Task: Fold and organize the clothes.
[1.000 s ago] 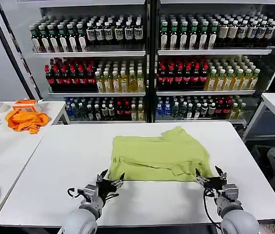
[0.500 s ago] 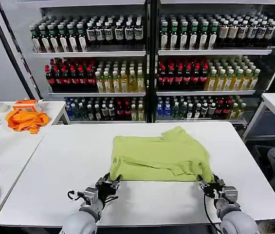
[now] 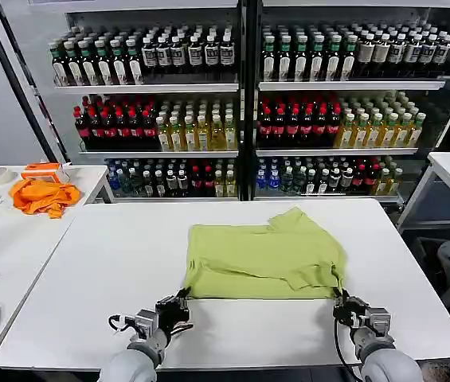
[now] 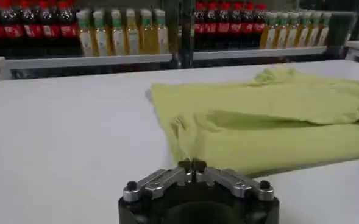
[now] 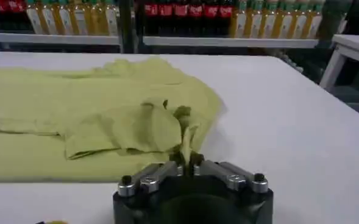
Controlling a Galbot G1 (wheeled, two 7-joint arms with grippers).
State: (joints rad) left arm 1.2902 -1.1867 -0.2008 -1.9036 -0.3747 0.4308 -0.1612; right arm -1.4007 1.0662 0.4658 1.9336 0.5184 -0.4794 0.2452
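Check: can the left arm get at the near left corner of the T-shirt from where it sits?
Probably yes. The left gripper, fingers shut, sits on the white table right at the T-shirt's near left corner, with a bit of the fabric between them. It need not open first.

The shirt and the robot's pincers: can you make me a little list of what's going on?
shirt: yellow-green, folded over, flat on the white table
left pincer: shut, at the shirt's near left corner, holding a bit of the fabric
right pincer: shut on a bit of the shirt's near right corner
orange cloth: on the side table, untouched
behind: shelves of bottles
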